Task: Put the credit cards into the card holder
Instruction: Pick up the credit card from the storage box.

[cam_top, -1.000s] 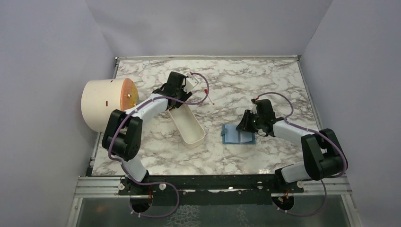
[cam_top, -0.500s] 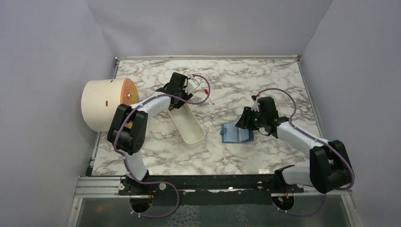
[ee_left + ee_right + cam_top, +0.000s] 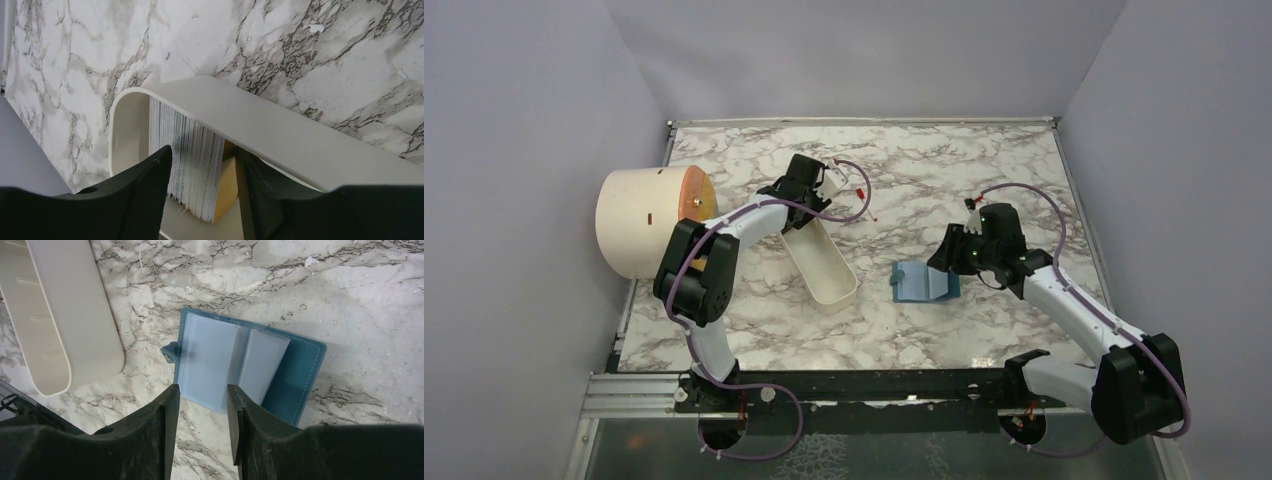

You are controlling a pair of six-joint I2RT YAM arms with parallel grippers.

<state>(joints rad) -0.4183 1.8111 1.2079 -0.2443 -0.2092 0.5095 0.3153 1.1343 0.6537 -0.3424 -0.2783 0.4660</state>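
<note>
We are seeing the left gripper's (image 3: 202,150) wide jaws straddling thin stacked credit cards (image 3: 187,150), half-hidden in a cream plastic tray (image 3: 280,125), grip unclear; the right gripper (image 3: 202,390) is gaping narrowly, empty, over the stitched teal card holder (image 3: 300,375).

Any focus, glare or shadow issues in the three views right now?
Top external: even diffuse light, soft shadows on the marble table, no glare. Left wrist: fingers dark and soft up close; credit cards in the white tray sharp. Right wrist: card holder in focus, its clear sleeves milky, soft shadow on the table beside it.
</note>
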